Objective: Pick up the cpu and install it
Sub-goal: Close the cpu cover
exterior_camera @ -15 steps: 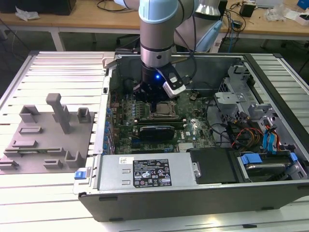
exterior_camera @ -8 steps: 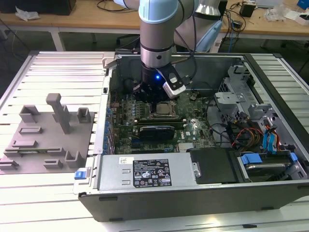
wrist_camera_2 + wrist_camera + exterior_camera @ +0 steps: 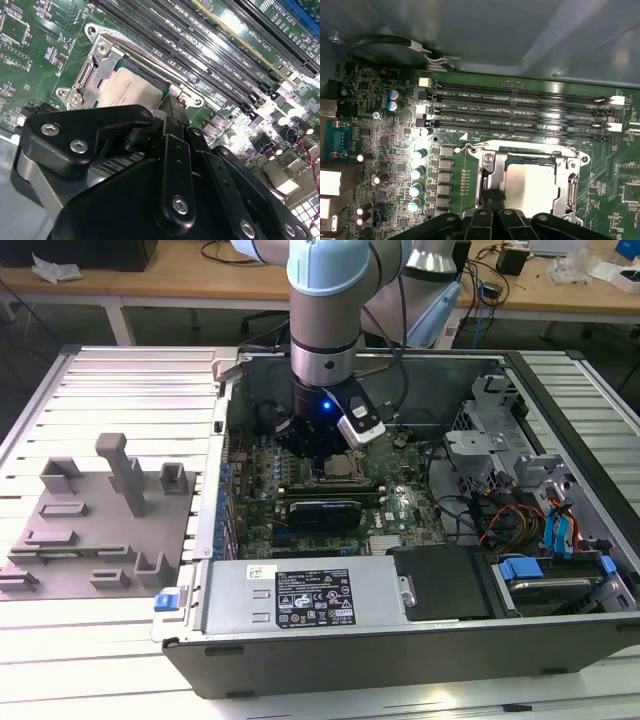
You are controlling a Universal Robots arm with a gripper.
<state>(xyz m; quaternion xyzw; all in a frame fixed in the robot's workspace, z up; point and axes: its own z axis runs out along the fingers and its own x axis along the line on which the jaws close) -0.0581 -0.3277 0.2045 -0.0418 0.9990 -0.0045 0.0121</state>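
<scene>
Install step: cpu [image 3: 535, 187] sits in socket [image 3: 488, 172], claw [image 3: 320, 445] low over it; the claw is shut and holds nothing. Judged: next move needs straight vertical travel, no side drag.

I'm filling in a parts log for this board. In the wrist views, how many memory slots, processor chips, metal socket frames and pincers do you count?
Memory slots: 8
Processor chip: 1
Metal socket frame: 1
Pincer: 1
Total: 11
</scene>
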